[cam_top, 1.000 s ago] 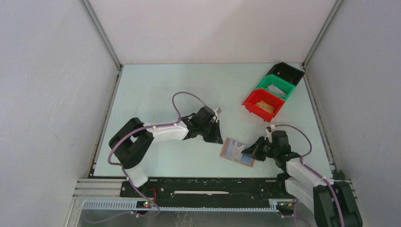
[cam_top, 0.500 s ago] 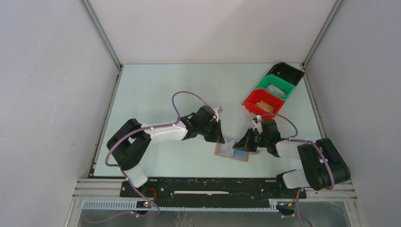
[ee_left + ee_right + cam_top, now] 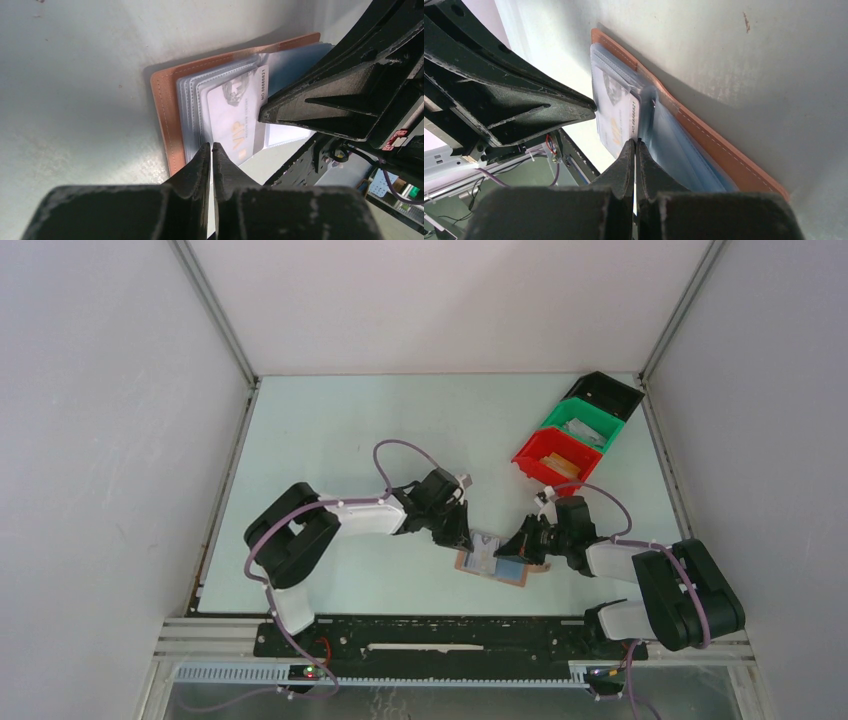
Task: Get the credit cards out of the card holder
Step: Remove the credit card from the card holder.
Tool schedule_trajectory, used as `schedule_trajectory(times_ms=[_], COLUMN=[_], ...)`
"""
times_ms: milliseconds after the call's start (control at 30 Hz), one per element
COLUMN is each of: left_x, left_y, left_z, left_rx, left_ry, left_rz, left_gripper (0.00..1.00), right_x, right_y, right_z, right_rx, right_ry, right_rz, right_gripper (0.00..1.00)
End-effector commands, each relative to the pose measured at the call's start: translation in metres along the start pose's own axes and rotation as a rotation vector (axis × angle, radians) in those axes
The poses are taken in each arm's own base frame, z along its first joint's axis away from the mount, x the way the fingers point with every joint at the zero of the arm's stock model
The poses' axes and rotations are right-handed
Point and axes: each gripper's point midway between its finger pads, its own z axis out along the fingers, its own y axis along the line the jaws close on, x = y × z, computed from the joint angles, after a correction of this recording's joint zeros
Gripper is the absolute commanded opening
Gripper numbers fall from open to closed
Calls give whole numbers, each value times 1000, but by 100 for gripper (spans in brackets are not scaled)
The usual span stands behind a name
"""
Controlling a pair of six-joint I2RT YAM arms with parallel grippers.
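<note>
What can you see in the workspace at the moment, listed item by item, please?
Card holder: one, brown, lying open on the table between the grippers.
Card: one seen, pale grey, in a clear sleeve of the card holder.
Red bin: one, red, far right, nearest of three.
Green bin: one, green, behind the red bin.
Black bin: one, black, far right corner.
Table: one, pale green, underneath.
Left gripper: one, black, shut, at the sleeves.
Right gripper: one, black, shut, at the sleeves.

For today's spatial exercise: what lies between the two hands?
The open brown card holder with a pale VIP card, between left hand and right hand, shown in the top view.
</note>
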Motion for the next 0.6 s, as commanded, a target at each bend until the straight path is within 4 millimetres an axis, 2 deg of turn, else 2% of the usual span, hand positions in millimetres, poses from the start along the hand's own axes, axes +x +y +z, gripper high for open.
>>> schedule_trajectory(times_ms=[0, 200, 567], left_x=[-5, 0, 4], left_y=[10, 32, 45], left_z=[6, 9, 13], left_rx=[-69, -180, -237], left_ry=[-2, 25, 46], left_rz=[4, -21, -46], left_gripper=[9, 9, 9], right_x=[3, 4, 13], right_y=[-1, -6, -12], right_z=[-2, -10, -22], right_rx=[-2, 20, 51], right_ry=[3, -15, -51], right_rz=[-26, -3, 60], right_gripper=[0, 0, 0])
